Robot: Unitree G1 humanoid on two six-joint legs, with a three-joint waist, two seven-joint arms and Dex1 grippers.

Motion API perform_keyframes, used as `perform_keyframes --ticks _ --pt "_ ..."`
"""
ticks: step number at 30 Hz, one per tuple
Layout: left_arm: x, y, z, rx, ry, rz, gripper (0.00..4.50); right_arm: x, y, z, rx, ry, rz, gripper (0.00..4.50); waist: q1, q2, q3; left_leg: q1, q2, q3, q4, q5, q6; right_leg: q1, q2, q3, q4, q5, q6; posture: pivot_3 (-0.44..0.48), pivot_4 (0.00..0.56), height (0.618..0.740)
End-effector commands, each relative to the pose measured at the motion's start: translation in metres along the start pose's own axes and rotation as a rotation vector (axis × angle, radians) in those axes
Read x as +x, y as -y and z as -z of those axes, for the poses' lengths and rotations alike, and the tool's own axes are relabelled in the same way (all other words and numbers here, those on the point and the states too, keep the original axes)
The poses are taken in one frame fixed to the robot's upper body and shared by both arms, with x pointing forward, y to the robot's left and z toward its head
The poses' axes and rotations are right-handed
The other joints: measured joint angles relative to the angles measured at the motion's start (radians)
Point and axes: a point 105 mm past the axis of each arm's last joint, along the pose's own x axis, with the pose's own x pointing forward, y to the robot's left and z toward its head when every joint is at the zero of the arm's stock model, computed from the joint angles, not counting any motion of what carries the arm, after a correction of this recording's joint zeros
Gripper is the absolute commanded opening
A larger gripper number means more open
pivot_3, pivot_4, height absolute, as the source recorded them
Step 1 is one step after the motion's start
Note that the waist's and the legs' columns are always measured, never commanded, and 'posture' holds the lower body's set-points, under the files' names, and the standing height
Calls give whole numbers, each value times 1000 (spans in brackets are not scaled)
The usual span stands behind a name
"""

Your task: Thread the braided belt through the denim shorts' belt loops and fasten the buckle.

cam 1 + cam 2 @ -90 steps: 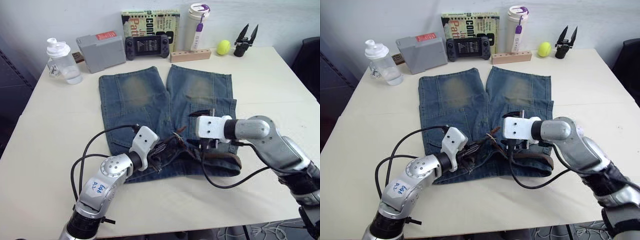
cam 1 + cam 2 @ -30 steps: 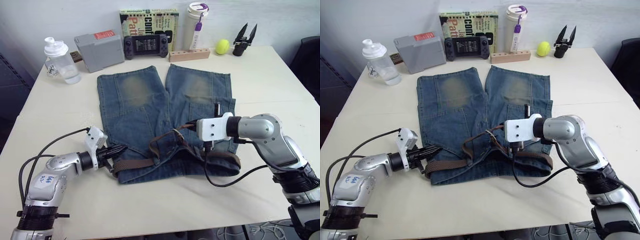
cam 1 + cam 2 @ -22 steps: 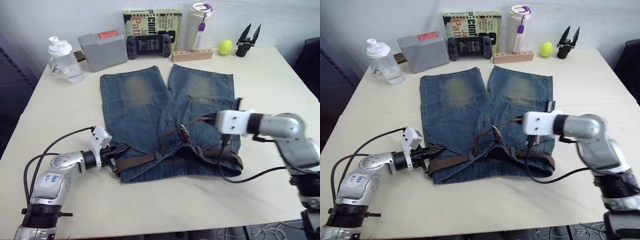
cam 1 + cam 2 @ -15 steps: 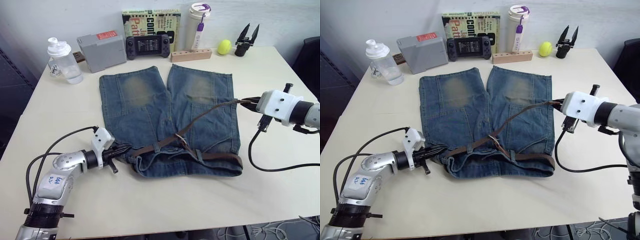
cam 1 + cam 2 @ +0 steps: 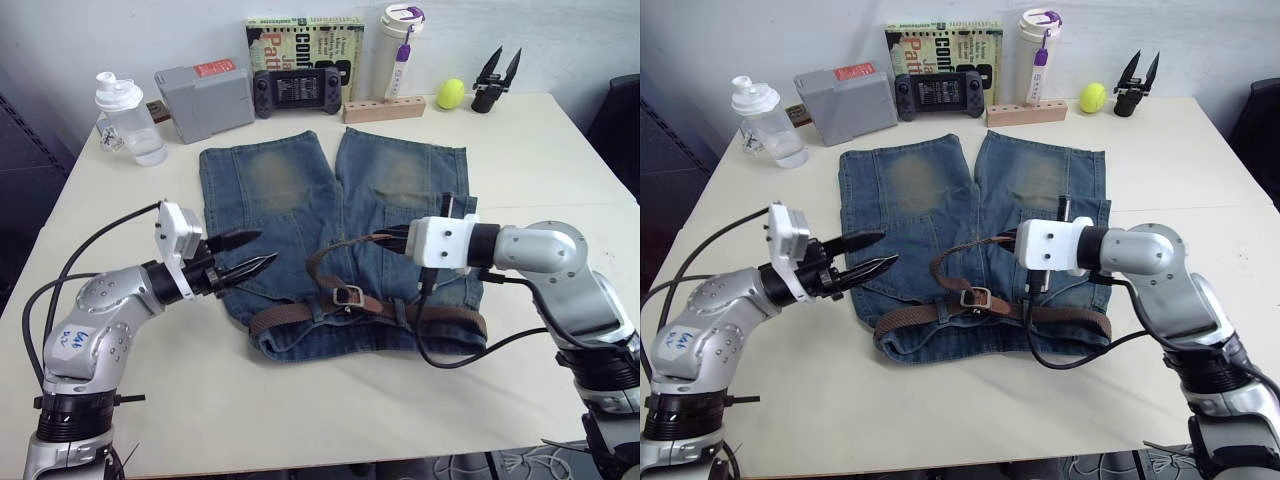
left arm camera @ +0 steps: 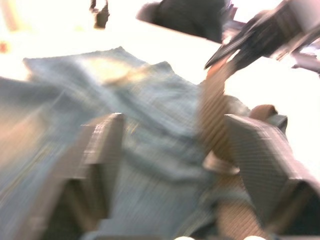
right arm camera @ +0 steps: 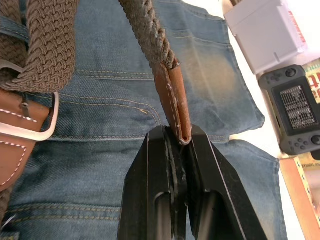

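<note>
The denim shorts (image 5: 290,200) lie flat on the table with the waistband toward me. The braided belt (image 5: 300,318) runs along that waistband, and its silver buckle (image 5: 348,295) sits near the middle. From the buckle the belt rises in a slack loop to its tan leather tip (image 7: 177,107). My right gripper (image 5: 393,238) is shut on that tip, above the shorts' right half. My left gripper (image 5: 265,246) is open and holds nothing. It hovers over the shorts' left side, just above the belt's left end. I can make out belt loops over the belt.
Along the table's far edge stand a clear bottle (image 5: 130,120), a grey box (image 5: 205,100), a game controller (image 5: 295,90), a book (image 5: 305,40), a tumbler (image 5: 398,50), a wooden block (image 5: 383,108), a yellow ball (image 5: 449,94) and a black tool (image 5: 495,80). Black cables trail from both wrists.
My left gripper has opened, let go of the belt's left end and lifted up. My right gripper has come back from the far right to the middle, so the taut belt now hangs slack.
</note>
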Motion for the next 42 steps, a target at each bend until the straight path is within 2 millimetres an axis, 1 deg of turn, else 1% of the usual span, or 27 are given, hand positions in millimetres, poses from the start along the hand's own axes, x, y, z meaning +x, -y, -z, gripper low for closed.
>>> perform_keyframes --ticks 1,4,6,9,12,14,15,16,17,21,22,23,28,30,32,33,35,36,37,39,40,41,42 --pt "18 20 -10 55 9 80 3595 2 9 -9 -47 18 36 0 -1 0 0 0 0 0 0 0 0 0 0 0 0 0 0 0 150 722" --pt "33 18 2 114 -31 55 3595 3 10 -10 -52 22 35 0 -5 0 0 1 0 1 -1 0 0 0 1 0 0 0 0 0 150 722" --pt "39 19 9 137 -50 57 3595 4 10 -11 -53 26 35 0 -6 0 0 1 0 1 -1 0 0 0 2 0 0 0 0 0 150 722" --pt "41 10 16 150 -65 10 3595 3 11 -13 -52 32 37 0 -5 0 0 1 0 1 -1 0 0 0 1 0 0 0 0 0 150 722" --pt "39 6 22 169 -87 -3 3595 3 12 -14 -51 38 39 0 -6 0 0 1 0 1 -1 0 0 0 2 0 0 0 0 0 150 722" --pt "39 3 23 175 -89 -16 3086 3 12 -16 -44 46 41 0 -5 0 0 0 0 1 -1 0 0 0 2 0 0 0 0 0 150 722" --pt "39 2 24 175 -90 -19 2964 3 12 -17 -43 48 41 0 -4 0 0 0 0 1 -1 0 0 0 1 0 0 0 0 0 150 722" --pt "38 2 25 176 -91 -20 2573 3 12 -17 -42 49 41 0 -3 0 0 0 0 1 -1 0 0 0 1 0 0 0 0 0 150 722" --pt "38 2 26 181 -96 -20 2286 3 12 -18 -40 52 41 0 -3 0 0 0 0 1 -1 0 0 0 1 0 0 0 0 0 150 722" --pt "41 5 26 178 -76 -13 602 3 12 -18 -28 54 38 0 -3 0 0 0 0 1 -1 0 0 0 1 0 0 0 0 0 150 722" --pt "42 6 27 177 -77 -11 118 3 12 -18 -22 52 40 0 -3 0 0 0 0 1 -1 0 0 0 1 0 0 0 0 0 150 722" --pt "42 7 28 177 -79 -11 39 3 13 -18 -18 51 41 0 -3 0 0 0 0 1 -1 0 0 0 1 0 0 0 0 0 150 722" --pt "46 11 33 166 -76 -8 39 2 13 -15 38 34 48 0 -3 0 0 0 0 1 -1 0 0 0 1 0 0 0 0 0 150 722" --pt "48 13 32 156 -54 -14 39 1 20 -12 108 28 104 0 -2 0 0 0 0 1 0 0 0 0 1 0 0 0 0 0 150 722" --pt "49 14 30 151 -30 -21 0 -3 28 -11 230 48 159 792 -2 0 0 0 0 1 0 0 0 0 1 0 0 0 0 0 150 722" --pt "49 15 30 150 -21 -24 0 -5 29 -11 272 57 167 1093 -2 0 0 0 0 1 0 0 0 0 1 0 0 0 0 0 150 722" --pt "48 15 28 142 29 -61 0 -15 34 -2 374 45 235 2078 -1 0 0 0 0 1 0 0 0 0 1 0 0 0 0 0 150 722" --pt "48 15 27 137 49 -74 0 -19 36 3 403 31 257 2488 0 0 0 0 0 1 0 0 0 0 1 0 0 0 0 0 150 722" --pt "46 17 23 134 86 -94 0 -24 32 8 456 16 255 2952 1 0 0 0 0 1 0 0 0 0 1 0 0 0 0 0 150 722" --pt "44 19 19 129 134 -123 0 -28 24 8 528 26 234 3906 3 0 0 -1 0 0 0 0 0 0 1 0 0 0 0 0 150 722" --pt "43 19 17 126 148 -133 0 -30 22 7 551 33 229 4311 1 0 0 -1 0 0 0 0 0 0 1 0 0 0 0 0 150 722" --pt "41 21 17 116 159 -140 0 -29 16 4 619 66 207 4469 0 0 0 -1 0 0 0 0 0 0 1 0 0 0 0 0 150 722" --pt "40 22 17 109 166 -145 0 -28 12 1 667 89 190 4469 0 0 0 0 0 0 0 0 0 0 1 0 0 0 0 0 150 722"
